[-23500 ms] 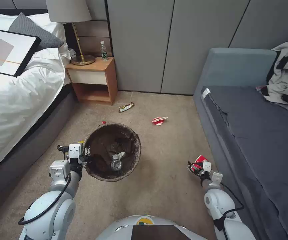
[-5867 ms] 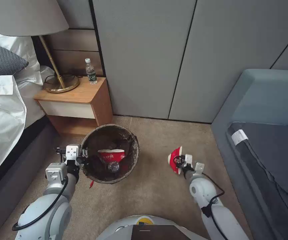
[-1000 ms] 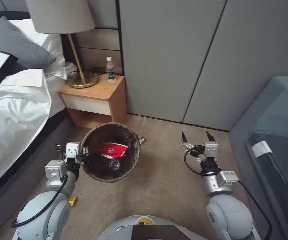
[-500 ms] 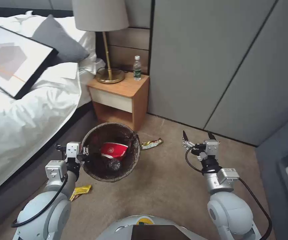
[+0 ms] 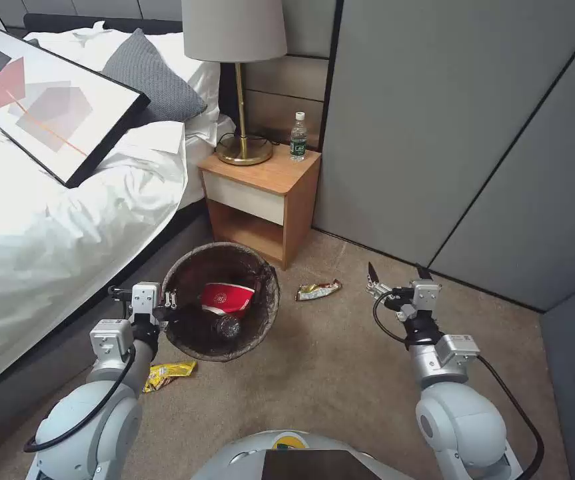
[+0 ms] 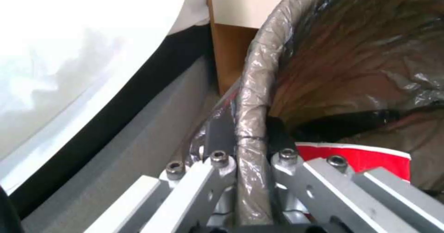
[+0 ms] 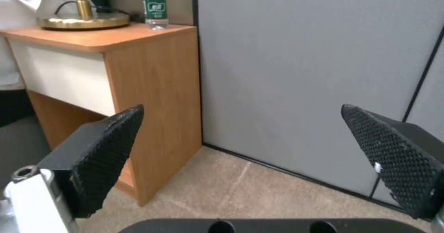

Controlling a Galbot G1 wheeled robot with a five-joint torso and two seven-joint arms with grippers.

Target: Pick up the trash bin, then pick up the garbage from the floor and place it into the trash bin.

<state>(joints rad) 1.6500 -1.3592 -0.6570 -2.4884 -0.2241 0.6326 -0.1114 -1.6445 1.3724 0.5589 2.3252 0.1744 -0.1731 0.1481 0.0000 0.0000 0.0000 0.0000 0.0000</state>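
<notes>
A white-sheeted bed (image 5: 40, 220) fills the left side of the head view, cut off by the left edge, with a framed abstract print (image 5: 47, 100) lying across it at upper left, its far corner out of frame. At right of frame grey wall panels (image 5: 460, 133) run down to the carpet (image 5: 327, 373). Upper centre, a wooden nightstand (image 5: 264, 200) carries a brass-based lamp (image 5: 237, 87), its shade cropped at the top edge, and an upright water bottle with a green label (image 5: 298, 137). Below it, left of centre, the trash bin (image 5: 220, 300) is held off the carpet; its white wall is hidden under the dark liner, and inside lie a red-and-white paper cup (image 5: 227, 299) and a clear bottle seen end-on, hard to make out against the bag. The left gripper (image 5: 160, 310) is clamped on the bin's left rim, one finger (image 6: 220, 135) outside and one inside in the left wrist view. The right gripper (image 5: 398, 273) hangs at centre right over bare carpet, jaws wide apart and holding nothing. A snack wrapper (image 5: 318, 290) lies on the carpet between bin and right gripper; a yellow wrapper (image 5: 170, 371) lies at lower left, partly hidden behind the left arm.
</notes>
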